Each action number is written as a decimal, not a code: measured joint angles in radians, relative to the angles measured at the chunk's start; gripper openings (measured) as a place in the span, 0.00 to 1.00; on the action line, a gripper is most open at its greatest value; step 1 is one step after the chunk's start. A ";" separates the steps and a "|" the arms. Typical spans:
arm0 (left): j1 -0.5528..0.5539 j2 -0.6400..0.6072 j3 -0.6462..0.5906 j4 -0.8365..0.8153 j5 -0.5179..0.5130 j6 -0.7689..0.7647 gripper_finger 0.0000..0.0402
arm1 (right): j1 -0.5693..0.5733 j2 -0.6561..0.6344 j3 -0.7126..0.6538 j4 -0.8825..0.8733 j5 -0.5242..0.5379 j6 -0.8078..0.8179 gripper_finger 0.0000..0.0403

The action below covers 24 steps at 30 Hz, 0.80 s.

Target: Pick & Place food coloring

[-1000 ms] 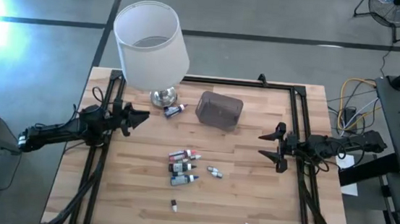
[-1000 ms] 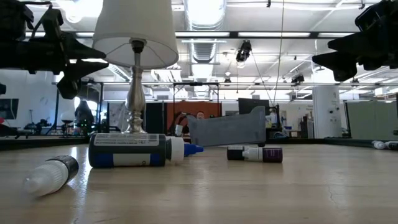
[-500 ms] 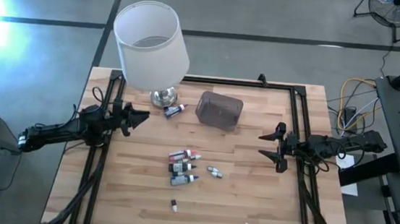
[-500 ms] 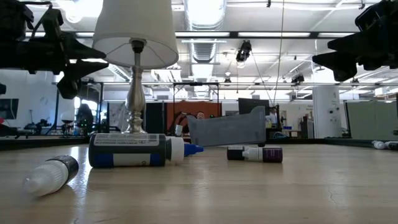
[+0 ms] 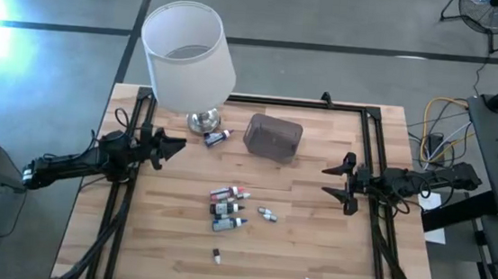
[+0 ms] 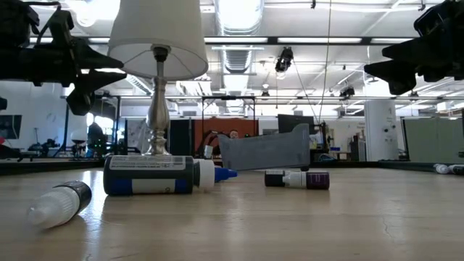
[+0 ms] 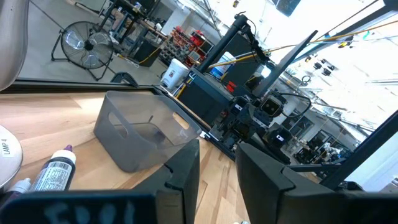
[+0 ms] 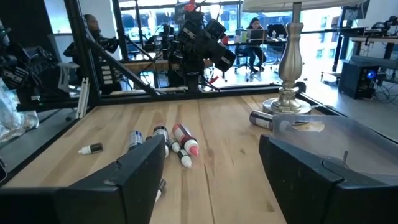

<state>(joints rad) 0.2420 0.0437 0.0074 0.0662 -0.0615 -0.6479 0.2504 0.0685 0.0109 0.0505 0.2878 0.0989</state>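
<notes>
High view: tiny plastic food coloring dropper bottles, mid-surface; light, slippery, roll-prone; pinch mid-body. My left tool slightly spread, right tool spread wide.

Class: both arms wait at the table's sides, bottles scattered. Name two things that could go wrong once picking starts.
1. The clustered food coloring bottles lie touching; a tool closing on one may nudge its neighbours and roll them.
2. One bottle lies against the lamp base; the left tool, reaching there, might bump the lamp.

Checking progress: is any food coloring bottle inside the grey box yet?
No, the grey box looks empty in the high view; the bottles lie on the table.
</notes>
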 joint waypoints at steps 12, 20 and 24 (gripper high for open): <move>0.000 0.000 0.000 0.000 0.000 0.000 0.21 | 0.000 0.000 0.000 0.000 0.000 -0.001 0.64; 0.000 0.000 0.000 0.000 0.000 0.000 0.21 | 0.000 0.000 0.000 0.000 0.000 -0.001 0.64; 0.000 0.000 0.000 0.000 0.000 0.000 0.21 | 0.000 0.000 0.000 0.000 0.000 -0.001 0.63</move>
<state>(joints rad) 0.2420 0.0437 0.0071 0.0658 -0.0612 -0.6479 0.2502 0.0682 0.0109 0.0507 0.2878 0.0982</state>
